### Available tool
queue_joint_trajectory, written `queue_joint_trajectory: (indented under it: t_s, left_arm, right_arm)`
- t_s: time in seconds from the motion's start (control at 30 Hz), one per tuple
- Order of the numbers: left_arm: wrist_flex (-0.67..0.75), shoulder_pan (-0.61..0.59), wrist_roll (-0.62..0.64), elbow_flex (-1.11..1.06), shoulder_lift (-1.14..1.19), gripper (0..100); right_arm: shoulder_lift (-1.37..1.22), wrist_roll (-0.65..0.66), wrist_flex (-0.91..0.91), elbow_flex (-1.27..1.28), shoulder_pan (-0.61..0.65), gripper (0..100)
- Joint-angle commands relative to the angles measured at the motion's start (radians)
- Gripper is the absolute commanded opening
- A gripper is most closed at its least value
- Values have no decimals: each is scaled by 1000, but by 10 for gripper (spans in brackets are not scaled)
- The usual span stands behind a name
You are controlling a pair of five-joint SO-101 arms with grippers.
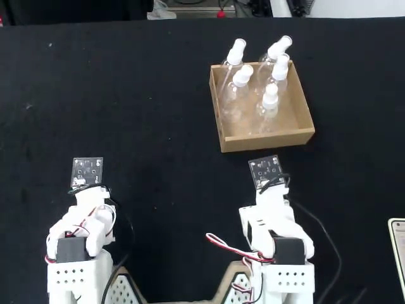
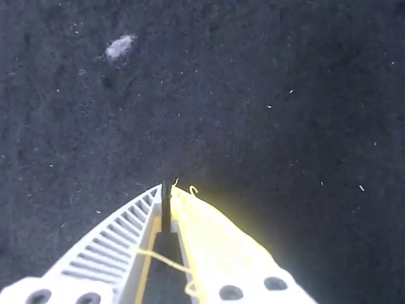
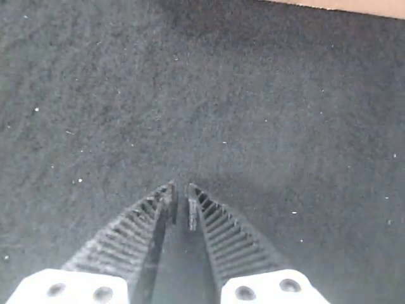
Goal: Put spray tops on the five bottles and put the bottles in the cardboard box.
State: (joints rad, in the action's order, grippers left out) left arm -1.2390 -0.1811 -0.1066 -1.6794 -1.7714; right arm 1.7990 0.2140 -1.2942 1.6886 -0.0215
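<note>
1. The left gripper point(image 2: 169, 187) had its fingers pressed together at the tips with nothing between them, over bare black table cloth point(image 2: 266, 95). The right gripper point(image 3: 180, 190) was drawn together to a hairline gap and also empty. An edge of the cardboard box point(image 3: 342, 5) lay just beyond it.
2. In the high view both arms sat folded back at the near edge of the table point(image 1: 126, 95). The left arm point(image 1: 82, 218) was well apart from the box and the right arm point(image 1: 275, 221) was nearer its front wall.
3. The cardboard box point(image 1: 266, 140) stood on the far right part of the table. All the bottles point(image 1: 235, 95) were inside it, each wearing a white spray top point(image 1: 270, 95).
4. Risk, as I judge it:
   - The two bottles at the back leaned over the far wall, with their tops past the rim.
   - A nudge to the box, or an arm swinging out of its fold, could tip those two onto the cloth.
   - Whether every top was seated fully cannot be told, and a loose one could come off if the box were handled.
5. Count: five bottles, five spray tops, one cardboard box, two arms and two grippers.
6. There was also one pale-edged object point(image 1: 398, 253) at the table's right border, which I could not identify.
</note>
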Motion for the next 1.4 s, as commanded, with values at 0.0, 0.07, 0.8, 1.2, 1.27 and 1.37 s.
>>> queue_joint_trajectory:
  t_s: [0.0,0.07,0.8,1.2,1.27,1.37]
  left_arm:
    - [-6,-13,-11,-24,0,30]
    - [-6,-7,-8,-24,0,30]
    - [14,-13,89,-22,0,30]
    - [12,-12,94,-22,0,30]
    - [12,-12,94,-22,0,30]
    - [12,-12,94,-22,0,30]
  right_arm:
    - [97,9,-9,-4,-9,12]
    - [97,9,-9,-4,-9,12]
    - [97,9,-9,-4,-9,12]
    - [97,9,-9,-4,-9,12]
    - [97,9,-9,-4,-9,12]
    - [97,9,-9,-4,-9,12]
